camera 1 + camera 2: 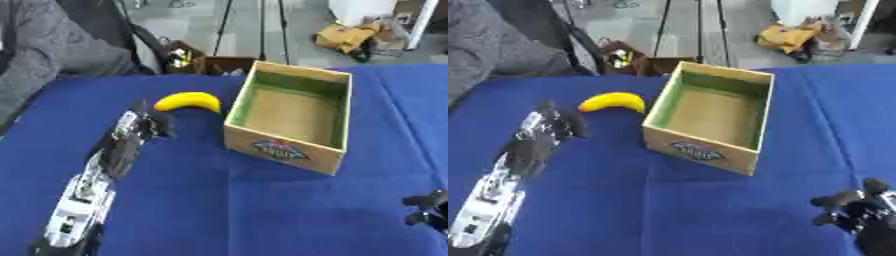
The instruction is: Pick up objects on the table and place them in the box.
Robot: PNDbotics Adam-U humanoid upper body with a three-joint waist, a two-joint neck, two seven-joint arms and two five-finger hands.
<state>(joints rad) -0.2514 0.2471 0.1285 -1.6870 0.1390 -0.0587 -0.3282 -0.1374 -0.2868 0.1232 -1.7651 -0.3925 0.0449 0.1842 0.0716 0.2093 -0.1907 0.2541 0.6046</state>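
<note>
Yellow curved banana (188, 101): at one o'clock, just beyond left hand (144, 122); long axis crosswise; finger state unclear; cardboard box (290, 118) empty.

yellow banana (188, 101) – tan box (289, 148) – blue tablecloth (219, 210)

Grey floor (302, 50) behind table (262, 210) covered in blue cloth. Black tripod legs (260, 30) standing mid-back. Crumpled yellow-brown bundle (346, 36) on floor at right, beside white cabinet (359, 10). Dark clutter (179, 55) at far table edge.
</note>
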